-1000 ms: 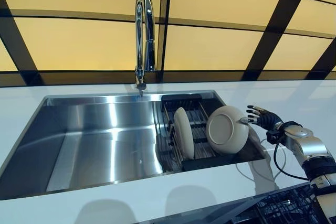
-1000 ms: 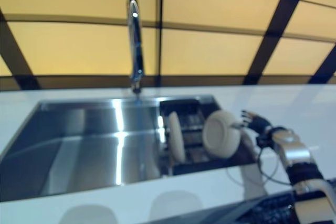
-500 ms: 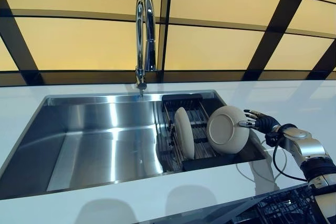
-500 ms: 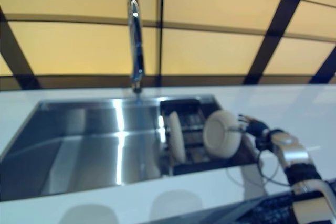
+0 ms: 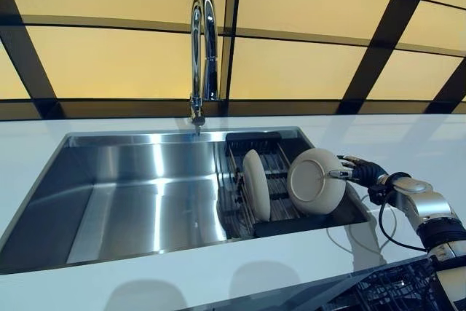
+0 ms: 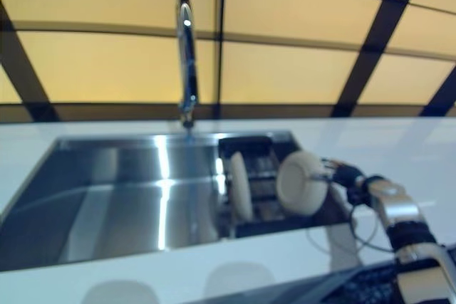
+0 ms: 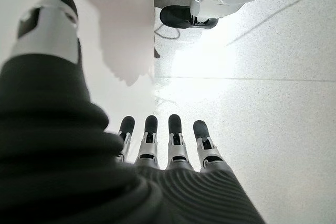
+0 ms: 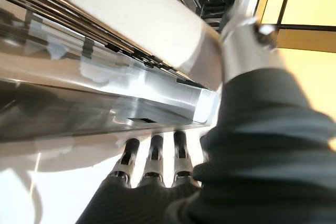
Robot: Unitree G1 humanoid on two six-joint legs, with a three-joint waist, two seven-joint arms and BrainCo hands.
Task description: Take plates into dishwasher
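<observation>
Right robot hand (image 5: 358,172): now touching the tilted plate's (image 5: 315,180) rim in the sink (image 5: 145,194) rack (image 5: 266,180), closer than before; finger grip cannot be told. Second plate (image 5: 255,184) upright alongside. Left robot hand (image 7: 163,145): fingers straight, idle.

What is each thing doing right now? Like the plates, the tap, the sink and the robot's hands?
Right plate: tilted in the rack, right hand at its rim.
Left plate: standing on edge in the rack, untouched.
Rack: sits in the sink's right end.
Sink: no dishes outside the rack.
Tap: no water running.
Right hand: fingers straight, thumb against the right plate.
Left hand: open, idle, over the floor.
</observation>
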